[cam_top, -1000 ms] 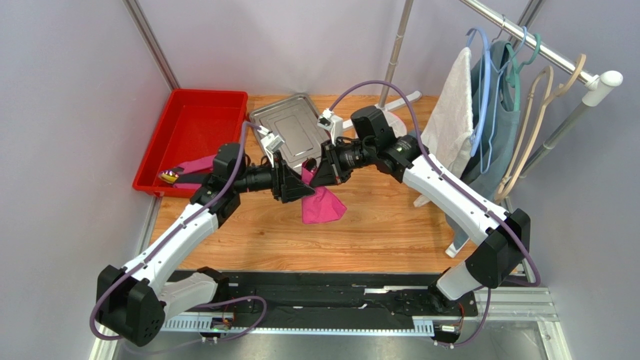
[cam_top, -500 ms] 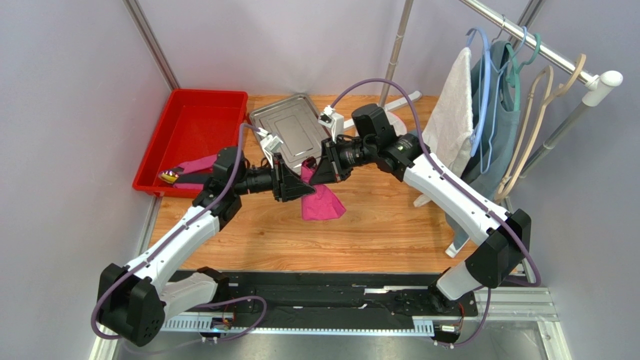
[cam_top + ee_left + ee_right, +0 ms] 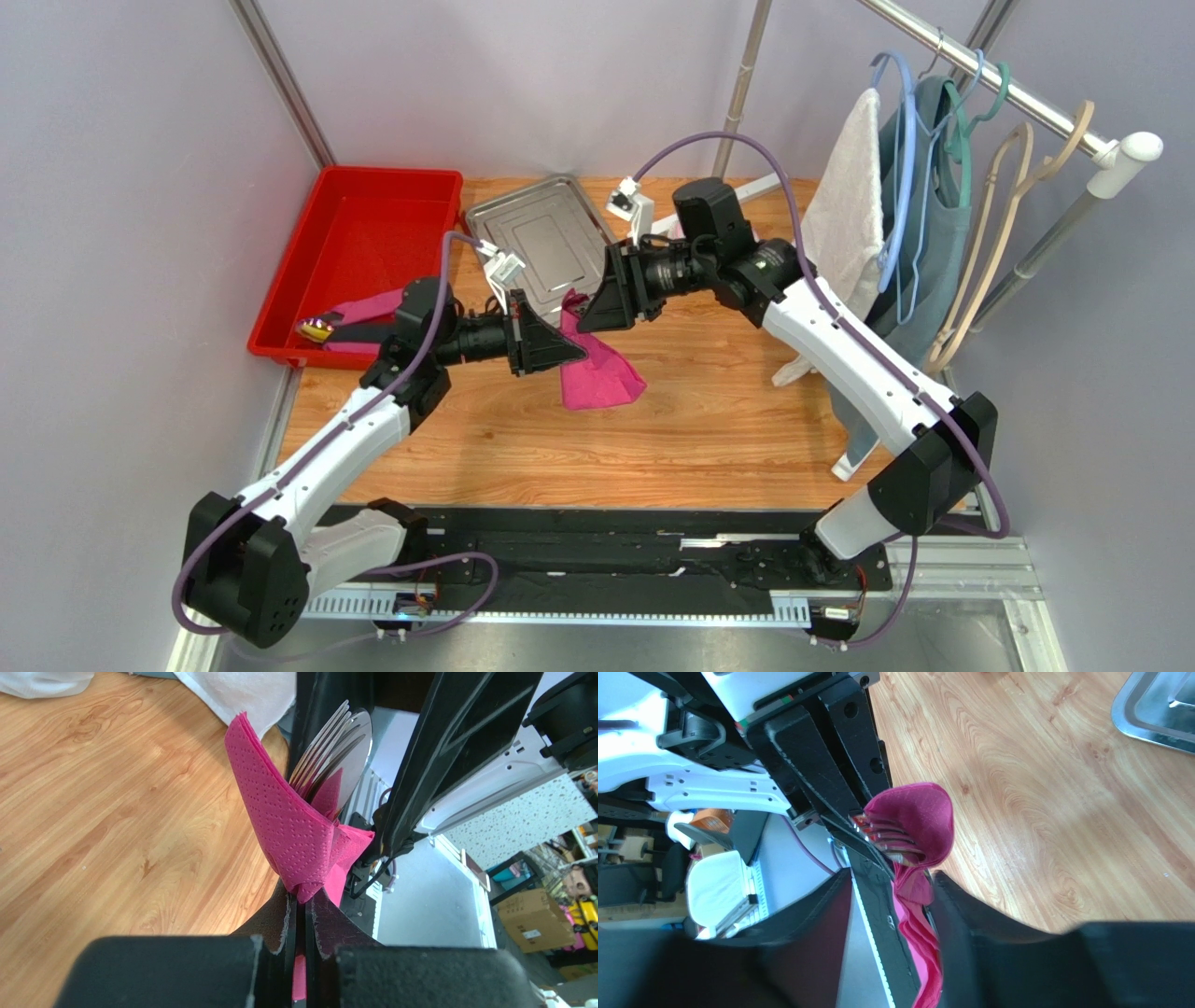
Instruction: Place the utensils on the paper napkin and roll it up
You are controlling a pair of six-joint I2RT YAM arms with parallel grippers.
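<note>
Left gripper [image 3: 302,913]: pinching paper napkin [image 3: 288,826] at its fold.
Right gripper [image 3: 891,882]: fingers spread, straddling the bundle.
Location: paper napkin cupping utensils [image 3: 337,749], hanging above the bench [image 3: 701,434] middle, toward far edge.
Risk: utensils possibly slipping out, the wrap being loose and open-ended.

The top external view looks down from above and behind the robot, far enough off to take in the whole table [image 3: 730,420]. The left wrist view sits close behind the left hand [image 3: 300,906], facing out past its fingertips. The right wrist view sits just as close behind the right hand [image 3: 889,878], facing the opposite way. All three share the paper napkin [image 3: 284,826] and utensils [image 3: 340,745] just ahead of both hands.
</note>
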